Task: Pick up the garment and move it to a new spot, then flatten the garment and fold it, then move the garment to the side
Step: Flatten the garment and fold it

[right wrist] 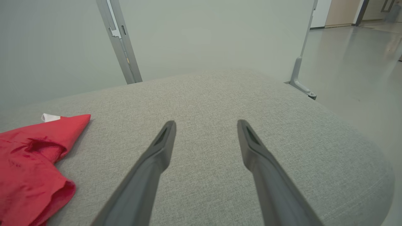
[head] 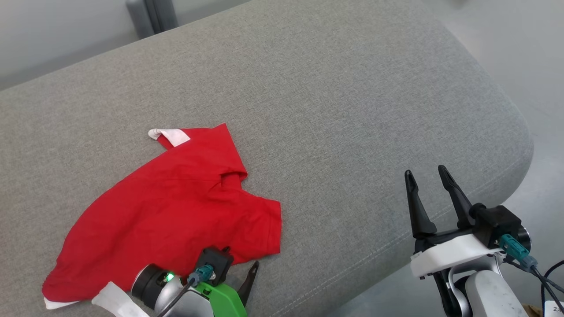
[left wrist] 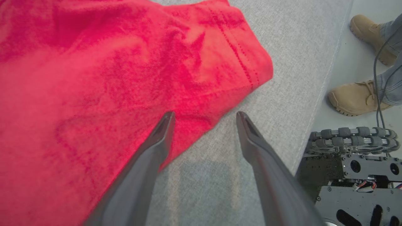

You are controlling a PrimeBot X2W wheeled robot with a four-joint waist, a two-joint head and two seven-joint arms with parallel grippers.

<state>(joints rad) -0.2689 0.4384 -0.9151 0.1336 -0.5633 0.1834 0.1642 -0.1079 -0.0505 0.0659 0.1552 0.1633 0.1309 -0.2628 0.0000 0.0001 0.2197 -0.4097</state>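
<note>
Both sets of fingers are standing spread wide, gripping nothing. I'm hanging my left fingers (head: pixel 249 277) low over the near hem of the red garment (head: pixel 176 207), which is lying rumpled on the grey bench (head: pixel 330 110). One tip is sitting over red cloth and the other over bare upholstery, so I'm reading this as lining up to pinch that edge for the pick-up. My right fingers (head: pixel 413 185) are hovering over the bench's near rim, well apart from the cloth, probably to leave the left side room. Nothing is lying between left fingers and hem. Off the bench edge beside them, my wheeled base (left wrist: pixel 355 163) and a person's tan boots (left wrist: pixel 355 97) are sitting near. A grey post (right wrist: pixel 119 44) is standing beyond the right fingers, past the bench.
</note>
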